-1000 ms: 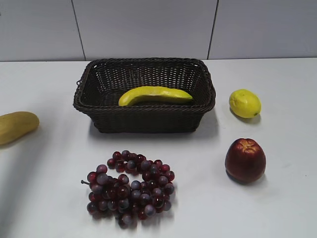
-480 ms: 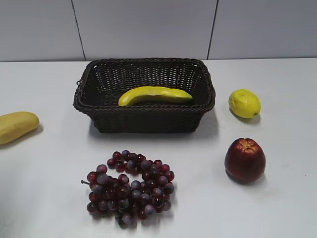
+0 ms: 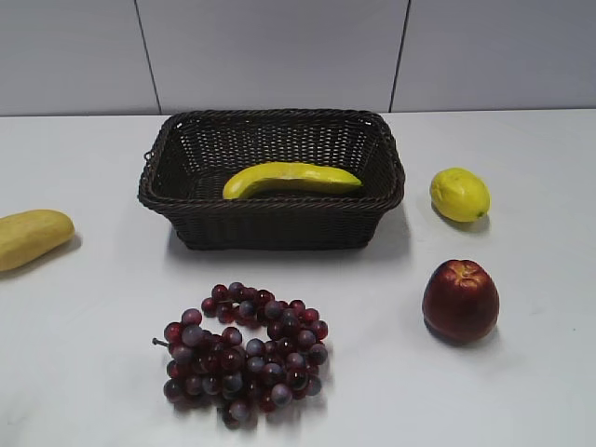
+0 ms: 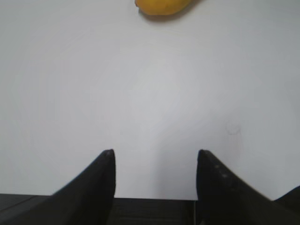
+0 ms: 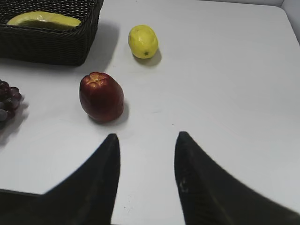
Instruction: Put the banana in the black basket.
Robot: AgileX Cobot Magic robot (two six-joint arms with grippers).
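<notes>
The banana [image 3: 291, 178], long, curved and yellow-green, lies inside the black basket [image 3: 276, 224] at the back middle of the table. It also shows in the right wrist view [image 5: 43, 19], in the basket [image 5: 51, 44] at the top left. My left gripper [image 4: 156, 152] is open and empty over bare white table. My right gripper [image 5: 147, 137] is open and empty, just in front of the red apple. Neither gripper shows in the exterior view.
A bunch of dark red grapes [image 3: 244, 351] lies in front of the basket. A red apple [image 3: 460, 300] and a lemon [image 3: 459, 194] sit to the right. A plump yellow-orange fruit [image 3: 30, 237] lies at the left edge, and at the top of the left wrist view [image 4: 161, 5].
A faint shadow at the lower left of the table has gone between the earliest frame and now. The fruit and basket have not moved.
</notes>
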